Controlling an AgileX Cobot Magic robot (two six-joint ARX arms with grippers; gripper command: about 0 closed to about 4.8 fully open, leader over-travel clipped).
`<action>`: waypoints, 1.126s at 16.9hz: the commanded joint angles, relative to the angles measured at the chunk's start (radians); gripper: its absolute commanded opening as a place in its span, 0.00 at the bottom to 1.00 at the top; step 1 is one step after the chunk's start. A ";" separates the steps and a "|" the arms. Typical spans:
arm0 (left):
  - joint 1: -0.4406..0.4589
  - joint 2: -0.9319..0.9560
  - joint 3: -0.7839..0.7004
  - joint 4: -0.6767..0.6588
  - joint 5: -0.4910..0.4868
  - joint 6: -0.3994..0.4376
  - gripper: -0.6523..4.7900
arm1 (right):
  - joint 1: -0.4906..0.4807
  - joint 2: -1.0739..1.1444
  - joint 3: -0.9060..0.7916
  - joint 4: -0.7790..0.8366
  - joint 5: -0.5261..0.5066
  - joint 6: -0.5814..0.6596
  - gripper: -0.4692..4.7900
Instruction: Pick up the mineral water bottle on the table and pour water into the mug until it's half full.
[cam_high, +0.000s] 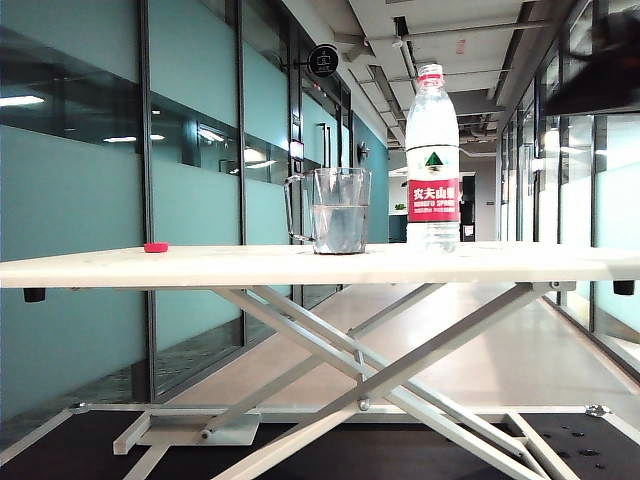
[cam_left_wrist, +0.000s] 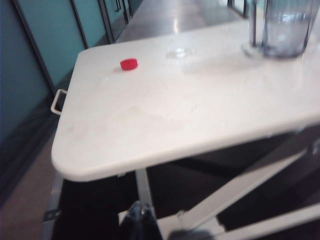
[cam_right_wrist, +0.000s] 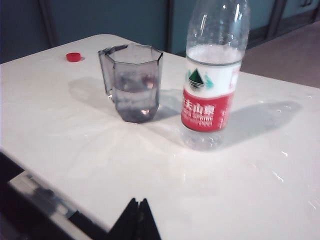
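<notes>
Bottle (cam_right_wrist: 212, 85) stood right beside the half-filled mug (cam_right_wrist: 134, 82) on the table (cam_right_wrist: 240, 190), pour looked done since both grippers, left (cam_left_wrist: 141, 212) and right (cam_right_wrist: 137, 215), sat clenched and empty, backed off

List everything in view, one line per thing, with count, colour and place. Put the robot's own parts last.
bottle: one, clear with red-and-white label, upright on the table, right of the mug and apart from it.
mug: one, clear, holding some water, near the table's middle.
cap: one, red, lying loose near the table's left end.
table: one, white top on crossed white legs.
left hand: one, dark, shut, empty, higher than the table top, just off its near edge.
right hand: one, dark, shut, empty, well above the table's height, short of the bottle.
</notes>
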 joint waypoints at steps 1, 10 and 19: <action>0.000 0.001 0.002 0.039 -0.031 -0.019 0.11 | -0.001 -0.154 -0.105 0.000 0.121 0.068 0.08; 0.000 0.001 0.002 0.043 -0.129 -0.019 0.11 | -0.001 -0.612 -0.313 -0.109 0.359 0.089 0.08; 0.001 0.004 0.002 0.056 -0.275 -0.020 0.11 | -0.030 -0.891 -0.369 -0.286 0.396 0.080 0.08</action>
